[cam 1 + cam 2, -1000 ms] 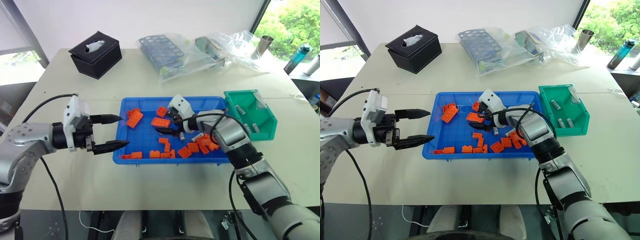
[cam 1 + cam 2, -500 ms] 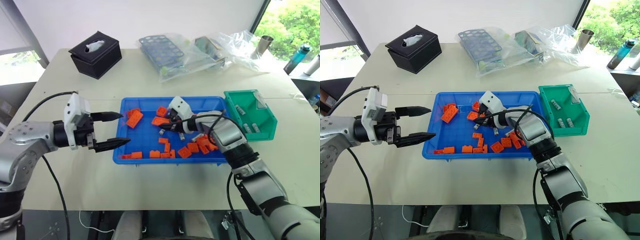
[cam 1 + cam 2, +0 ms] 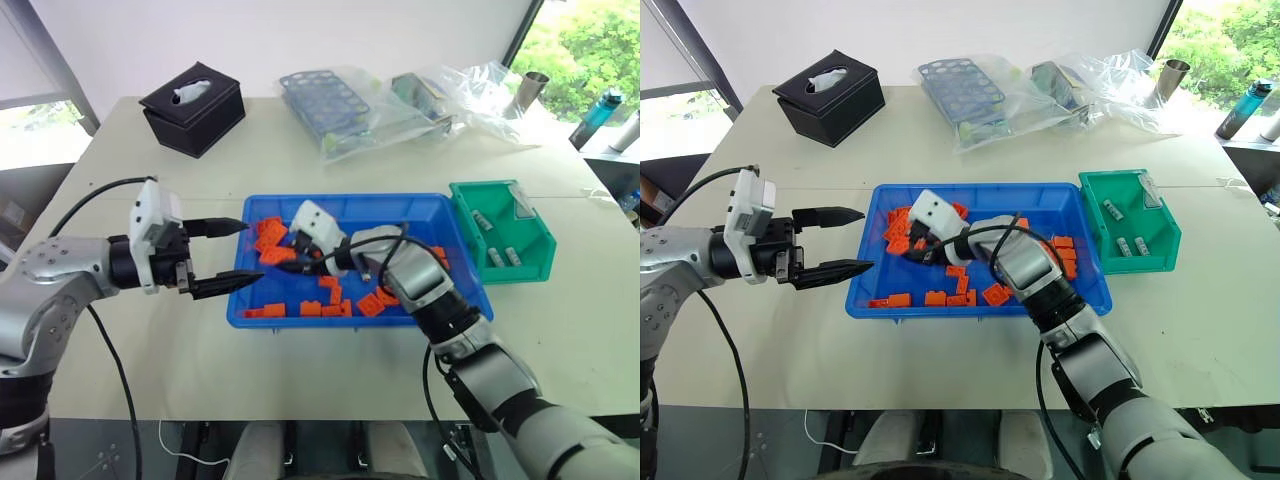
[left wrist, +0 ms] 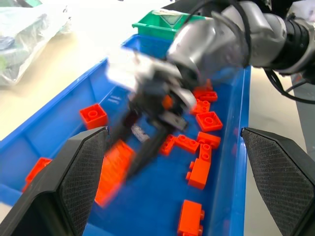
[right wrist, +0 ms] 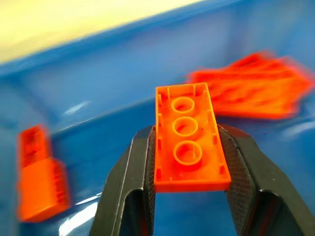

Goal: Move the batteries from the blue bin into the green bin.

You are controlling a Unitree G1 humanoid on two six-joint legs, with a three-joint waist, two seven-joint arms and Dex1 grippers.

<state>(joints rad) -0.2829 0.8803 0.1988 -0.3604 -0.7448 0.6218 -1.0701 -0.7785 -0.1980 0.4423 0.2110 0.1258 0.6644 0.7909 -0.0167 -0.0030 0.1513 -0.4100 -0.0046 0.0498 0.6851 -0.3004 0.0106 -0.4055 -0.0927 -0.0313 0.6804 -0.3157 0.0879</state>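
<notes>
Blue bin (image 3: 262,318): shallow tray at centre frame on the pale table (image 3: 300,380), holding many scattered orange bricks (image 3: 310,308), thickest along its lower edge and toward its right end. No batteries can be made out among them in the head views, though the right arm covers part of the tray floor, so some may lie hidden. Green bin (image 3: 536,262): small deep bin just beside the tray's right end, at centre right of frame; three batteries (image 3: 1122,243) lie inside it, one nearer its upper end and two lower down. Right gripper (image 3: 923,250): reaches across the tray to its upper-left part, fingers clamped on a flat orange brick (image 5: 189,138), seen underside-up between the pads in the right wrist view; this is not a task item. Left gripper (image 3: 237,257): hangs just outside the tray's left wall at centre left of frame, fingers apart, holding nothing. Upper frame: black tissue box (image 3: 191,108), perforated rack (image 3: 325,98) and clear plastic bags (image 3: 440,95), well apart from both bins. Progress, as judged: three batteries delivered; any remaining count uncertain; the held brick looks like clearing or a mispick.
</notes>
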